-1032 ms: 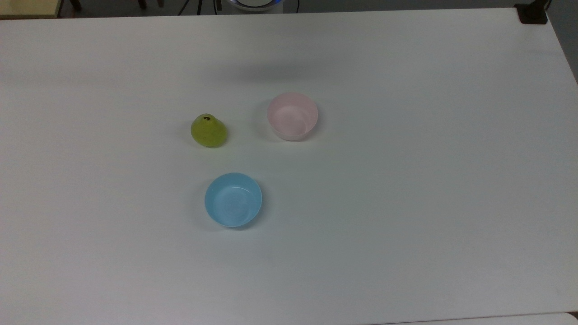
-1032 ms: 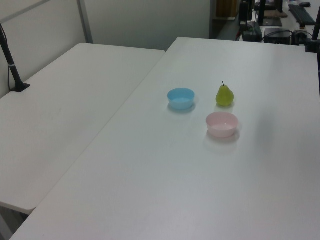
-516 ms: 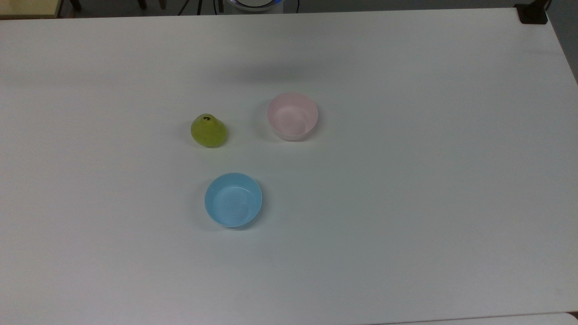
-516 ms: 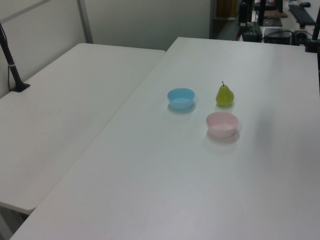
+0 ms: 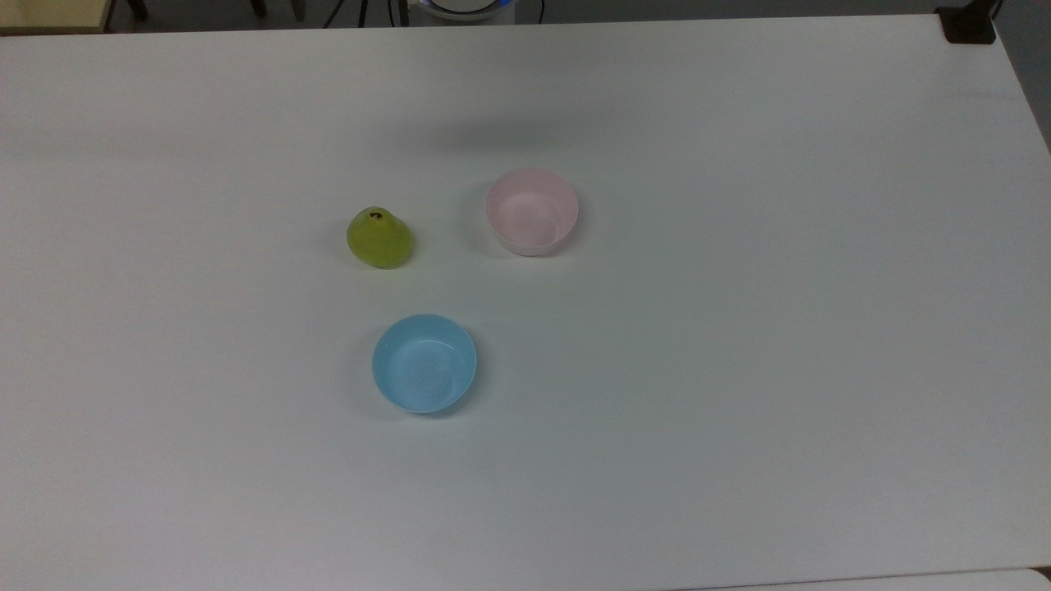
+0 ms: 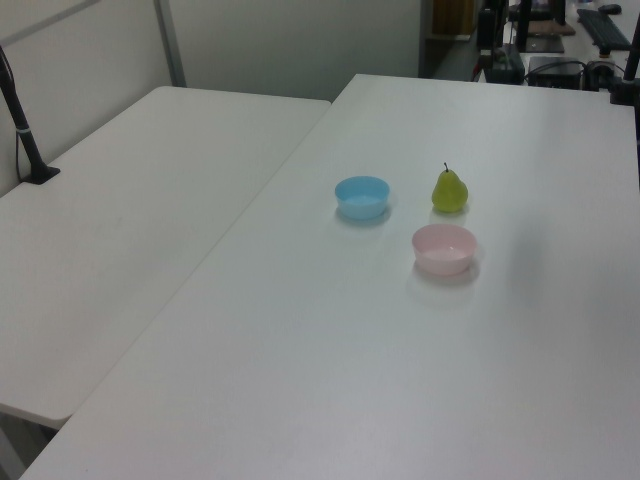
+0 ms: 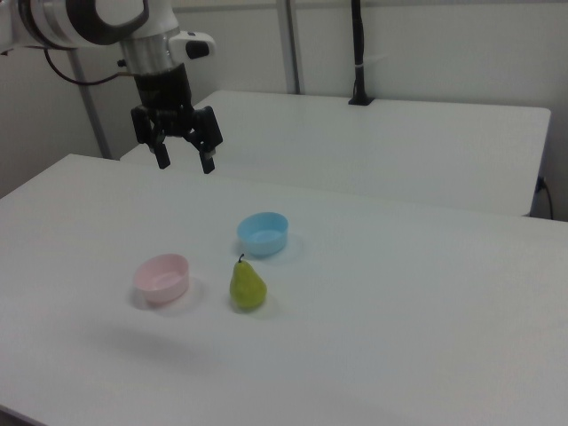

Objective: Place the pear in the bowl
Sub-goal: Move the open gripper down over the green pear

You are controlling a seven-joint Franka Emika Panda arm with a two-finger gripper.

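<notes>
In the right view the gripper (image 7: 185, 163) hangs high above the table (image 7: 426, 302) with its two black fingers (image 7: 207, 160) spread apart and nothing between them, pointing down from the white arm (image 7: 98, 22) that reaches in from the right view's upper left. It is well apart from everything on the table, up and back from the bowl (image 7: 161, 277). That pale pink bowl sits upright and holds nothing. Just beside it, on the right view's right, the pear (image 7: 248, 285) stands upright on the table with its dark stem up, near the bowl but not touching it. Behind both stands a light blue bowl (image 7: 263, 232), also holding nothing. The top view looks straight into the bowls: the pear (image 5: 379, 237) lies to the top view's left of the bowl (image 5: 532, 211), the light blue bowl (image 5: 424, 363) sits lower in the frame, and a soft shadow falls on the table (image 5: 739, 328) above the pink one. The left view shows the pear (image 6: 449, 191) behind the bowl (image 6: 444, 248), the light blue bowl (image 6: 362, 197) to the left view's left, and a second white table (image 6: 110, 240) butted alongside.
</notes>
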